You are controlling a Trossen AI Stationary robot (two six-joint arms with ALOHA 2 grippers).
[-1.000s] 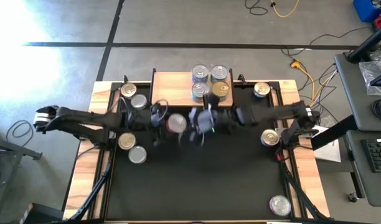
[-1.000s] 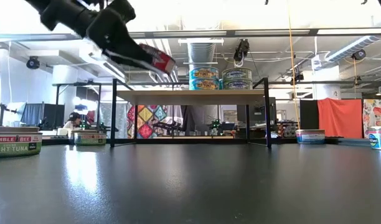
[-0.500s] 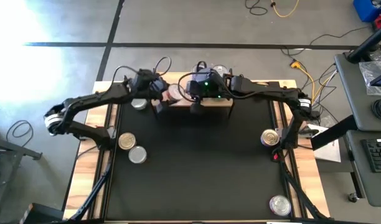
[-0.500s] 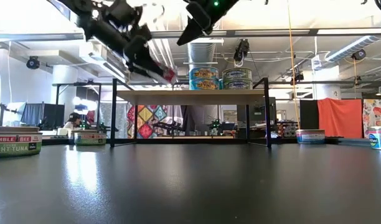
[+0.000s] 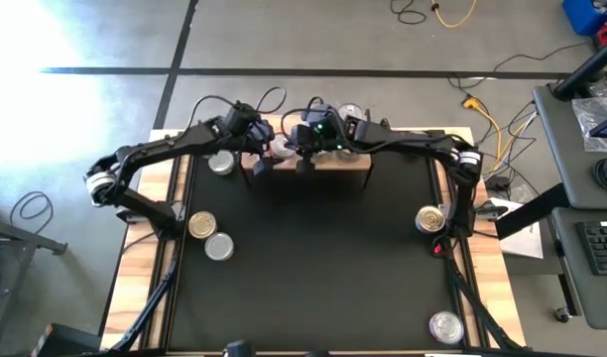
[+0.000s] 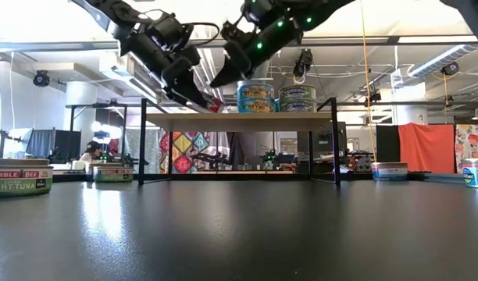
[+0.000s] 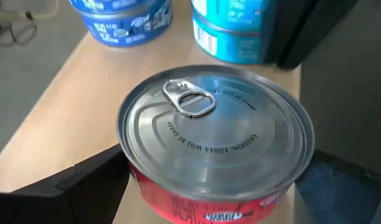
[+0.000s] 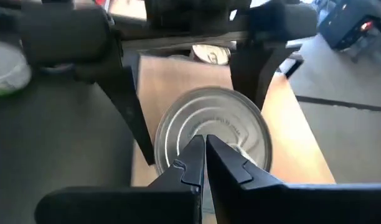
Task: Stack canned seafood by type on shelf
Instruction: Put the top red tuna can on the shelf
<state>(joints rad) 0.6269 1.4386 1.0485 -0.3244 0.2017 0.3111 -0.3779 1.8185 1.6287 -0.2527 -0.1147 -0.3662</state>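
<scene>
A red tin with a silver pull-tab lid [image 7: 215, 134] sits in my left gripper [image 6: 201, 97] over the left end of the light-wood shelf [image 6: 247, 121]. Whether it rests on the board [image 7: 66, 124] I cannot tell. My right gripper [image 8: 205, 149], shut, reaches across the shelf from the right and points down at that lid [image 8: 215, 124]; in the low view it is the right gripper [image 6: 219, 80] beside the tin [image 6: 212, 104]. Blue and teal tins [image 6: 256, 97] stand stacked on the shelf's right half. My left gripper pinches the red tin by its side wall [image 7: 147, 186], one finger [image 7: 84, 180] on each opposite side, lid up. It comes slanting down from the table's near left. The tin looks slightly tilted. My right gripper's shut tips hover at the lid; I cannot tell whether they touch it.
Loose tins lie on the black table: four at the left [image 5: 221, 164] [image 5: 201, 225] [image 5: 218, 247], two at the right edge [image 5: 429, 218], one in the near right corner [image 5: 445, 325]. Both arms cross above the shelf [image 5: 358, 161]. The table's middle is bare.
My left gripper has carried the red tin from over the table's middle toward the far edge and down to the shelf's left end. My right gripper has also swung from the middle toward the far edge and now points down beside the tin.
</scene>
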